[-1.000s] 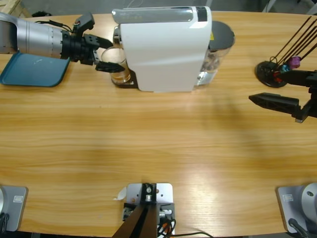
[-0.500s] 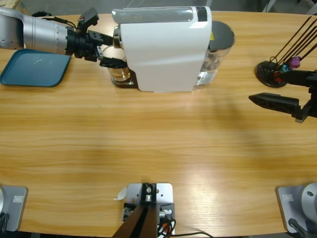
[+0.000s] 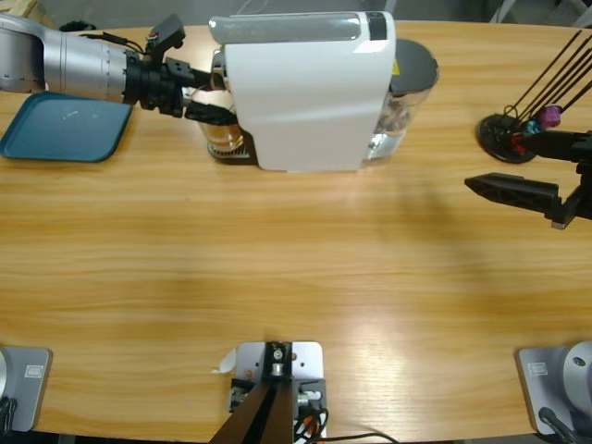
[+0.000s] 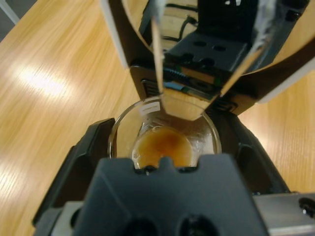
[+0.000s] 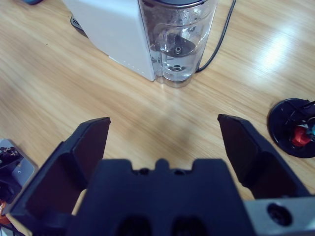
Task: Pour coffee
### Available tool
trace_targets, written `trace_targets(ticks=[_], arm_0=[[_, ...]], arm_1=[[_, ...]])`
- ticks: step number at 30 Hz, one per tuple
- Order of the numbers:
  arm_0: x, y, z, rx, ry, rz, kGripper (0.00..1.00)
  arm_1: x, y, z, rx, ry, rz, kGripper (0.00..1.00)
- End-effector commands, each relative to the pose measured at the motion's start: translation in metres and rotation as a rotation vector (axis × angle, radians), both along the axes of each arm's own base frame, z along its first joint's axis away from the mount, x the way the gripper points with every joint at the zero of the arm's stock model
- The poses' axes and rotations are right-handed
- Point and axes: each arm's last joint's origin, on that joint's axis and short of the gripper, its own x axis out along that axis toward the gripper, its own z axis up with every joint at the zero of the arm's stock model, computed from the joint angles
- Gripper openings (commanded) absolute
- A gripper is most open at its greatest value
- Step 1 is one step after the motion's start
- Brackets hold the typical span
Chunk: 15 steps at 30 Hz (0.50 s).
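1. Left gripper (image 3: 211, 104) is at the glass cup (image 3: 224, 135) under the spout of the white coffee machine (image 3: 310, 88), at the table's far left-centre.
2. Change over the last second: the left arm barely moves, and the gripper, already at the cup, closes on it. In the last half second it only nudges a little further in; motion has almost stopped.
3. Left wrist view: both black jaws flank the glass cup (image 4: 165, 140), pressed on either side of it. The pads touch the glass; it reads as a grip, not just bracketing.
4. The coffee (image 4: 162, 147) sits as a shallow amber layer at the cup's bottom, directly below the spout. The cup stands upright on the drip tray.
5. Right gripper (image 5: 165, 145) shows no change: jaws spread wide, holding nothing, hanging over bare table (image 5: 162, 110) and aimed at the machine's water tank (image 5: 178, 42). In the high view it sits at the right edge near the black stand (image 3: 507, 137) with rods.
6. Blue tray (image 3: 60, 129) lies at the far left, unmoved.
7. Judgement: the grasp looks done and the pull-out comes next. The spout is close overhead, so withdraw level to avoid a spill.
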Motion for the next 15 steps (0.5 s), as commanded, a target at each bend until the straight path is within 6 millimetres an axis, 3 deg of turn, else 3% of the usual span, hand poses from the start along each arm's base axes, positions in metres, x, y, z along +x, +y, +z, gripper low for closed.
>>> trace_targets(ticks=[1,15], arm_0=[[-0.007,-0.003,-0.02,0.014,0.053,-0.027,0.0],[-0.025,0.034,0.017,0.072,-0.024,0.121,0.0]], arm_1=[[0.0,0.0,-0.013,-0.016,0.045,-0.006,1.0],[-0.002,-0.001,-0.013,-0.013,0.04,-0.006,1.0]])
